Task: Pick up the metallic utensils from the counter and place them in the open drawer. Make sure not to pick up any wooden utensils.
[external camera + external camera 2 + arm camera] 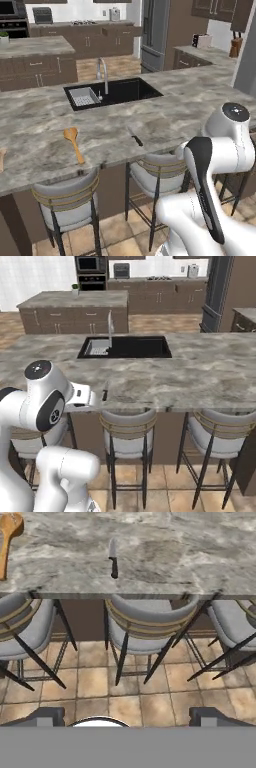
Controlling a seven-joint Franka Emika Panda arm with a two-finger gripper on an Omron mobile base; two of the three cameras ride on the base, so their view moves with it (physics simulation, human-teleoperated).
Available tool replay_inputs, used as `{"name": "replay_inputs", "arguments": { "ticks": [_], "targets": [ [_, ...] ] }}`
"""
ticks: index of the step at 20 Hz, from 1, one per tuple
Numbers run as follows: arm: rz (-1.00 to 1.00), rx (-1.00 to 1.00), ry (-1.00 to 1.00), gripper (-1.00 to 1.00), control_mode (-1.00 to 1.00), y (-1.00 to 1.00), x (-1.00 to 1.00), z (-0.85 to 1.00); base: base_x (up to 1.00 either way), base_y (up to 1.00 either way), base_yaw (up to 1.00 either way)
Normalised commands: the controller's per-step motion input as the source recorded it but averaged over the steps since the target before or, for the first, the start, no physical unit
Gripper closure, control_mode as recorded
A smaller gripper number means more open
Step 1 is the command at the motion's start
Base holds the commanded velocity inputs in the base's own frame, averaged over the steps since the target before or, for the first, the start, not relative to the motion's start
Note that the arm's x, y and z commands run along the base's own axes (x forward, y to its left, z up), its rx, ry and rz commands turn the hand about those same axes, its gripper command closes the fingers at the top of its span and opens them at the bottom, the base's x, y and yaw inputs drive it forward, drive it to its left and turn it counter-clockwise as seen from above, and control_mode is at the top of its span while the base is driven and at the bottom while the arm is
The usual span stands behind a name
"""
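A long grey-beige veined stone tabletop (45, 125) runs across a rendered kitchen, with a black sink (125, 91) and a curved silver faucet (103, 74) set into its far side.

A thin metal knife (113, 558), with a pale blade and a dark handle, lies close to the near edge of the tabletop. Its handle points toward that edge. From the left base camera the same knife sits just beyond the robot's white arm.

An orange-brown wooden spoon (73, 143) lies further along the near edge, well apart from the knife. Its bowl points away from the edge and its handle toward it. In the hand camera the spoon appears at the top left corner. A small pale wooden piece (2, 159) shows at the far left edge of the tabletop, cut off by the frame.

Three grey padded stools (150, 624) with dark legs stand tucked under the near edge, on a tan tiled floor (125, 687).

The gripper (127, 716) hangs in front of the near edge of the tabletop, short of the knife. Its two dark fingertips (47, 716) stand wide apart, with nothing between them.
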Motion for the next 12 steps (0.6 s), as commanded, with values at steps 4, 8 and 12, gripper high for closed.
{"name": "replay_inputs", "arguments": {
  "ticks": [4,8,12],
  "targets": [
    [0.0,0.0,0.0,-1.0,1.0,0.0,0.0,0.0,0.83,-0.38,0.36],
    [0.0,0.0,0.0,-1.0,1.0,0.0,0.0,0.0,0.51,-0.02,0.1],
    [0.0,0.0,0.0,-1.0,1.0,0.0,0.0,0.0,0.51,0.01,0.0]
  ]
}}
